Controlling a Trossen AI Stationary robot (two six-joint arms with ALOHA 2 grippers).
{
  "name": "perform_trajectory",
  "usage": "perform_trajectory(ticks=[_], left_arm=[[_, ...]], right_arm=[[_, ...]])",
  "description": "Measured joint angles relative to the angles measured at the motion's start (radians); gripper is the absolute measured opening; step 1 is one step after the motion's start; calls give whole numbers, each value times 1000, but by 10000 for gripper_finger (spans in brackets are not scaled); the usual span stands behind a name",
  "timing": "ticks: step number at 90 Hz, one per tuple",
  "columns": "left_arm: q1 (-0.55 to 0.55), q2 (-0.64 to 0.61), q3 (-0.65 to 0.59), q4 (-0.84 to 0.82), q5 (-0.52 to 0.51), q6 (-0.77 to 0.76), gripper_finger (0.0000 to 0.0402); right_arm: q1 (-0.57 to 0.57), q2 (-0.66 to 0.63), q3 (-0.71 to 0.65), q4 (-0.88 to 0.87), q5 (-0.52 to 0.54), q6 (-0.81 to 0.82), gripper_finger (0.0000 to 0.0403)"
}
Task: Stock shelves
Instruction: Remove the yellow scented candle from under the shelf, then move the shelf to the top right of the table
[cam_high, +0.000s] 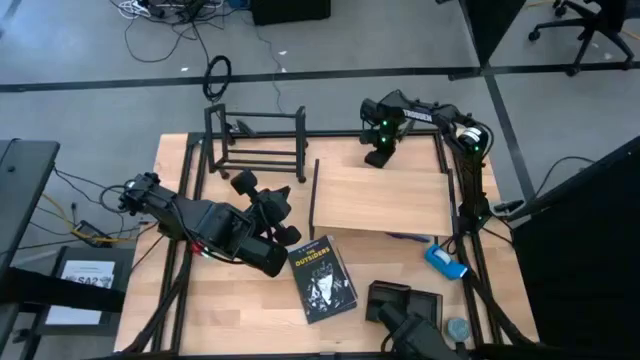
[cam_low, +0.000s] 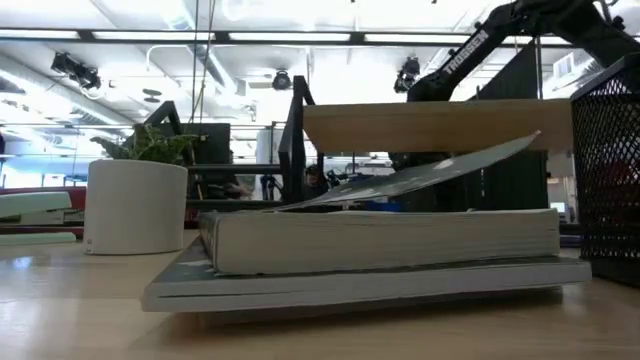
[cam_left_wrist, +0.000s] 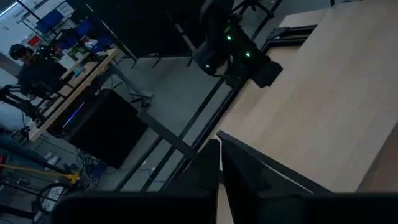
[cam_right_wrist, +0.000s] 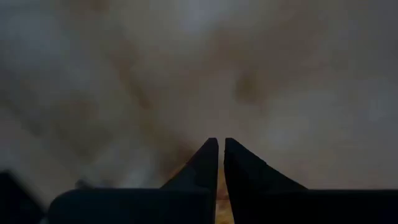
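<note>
I see a paperback (cam_high: 322, 279) lying face up on the table (cam_high: 175, 300), cover titled "The Outsiders". Right of the book lies a small blue object (cam_high: 444, 261), and beyond that, near the table corner, a round grey item (cam_high: 457, 328). In the low view a white planter (cam_low: 135, 205) with a green plant stands left of the book.

Wood shelf (cam_low: 440, 125) legs hidden behind book (cam_low: 380, 240), mesh organizer (cam_low: 607, 170) cut off
</note>
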Motion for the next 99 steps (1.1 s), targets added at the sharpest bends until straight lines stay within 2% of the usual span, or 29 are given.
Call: perform_trajectory(ticks=[18, 31, 42, 51, 58, 69, 75, 86, 99], left_arm=[[0, 0, 0, 0, 0, 0, 0], [0, 0, 0, -1, 0, 0, 0], [0, 0, 0, -1, 0, 0, 0], [0, 0, 0, -1, -1, 0, 0], [0, 0, -12, 1, -6, 0, 0], [0, 0, -38, 1, -8, 0, 0], [0, 0, -55, 6, -9, 0, 0], [2, 0, -85, 6, -10, -1, 0], [3, 0, -100, 14, -13, -3, 0]], right_arm=[[-32, -124, 50, 68, 190, 27, 0], [-24, -306, 66, 117, 353, 38, 0], [43, -496, 58, 132, 362, 51, 0], [171, -651, 11, 124, 275, 98, 0], [317, -756, -54, 120, 212, 160, 0], [573, -862, -187, 127, 149, 398, 0], [717, -882, -266, 137, 135, 519, 0], [957, -869, -398, 189, 130, 607, 0], [1097, -811, -505, 245, 138, 725, 0]])
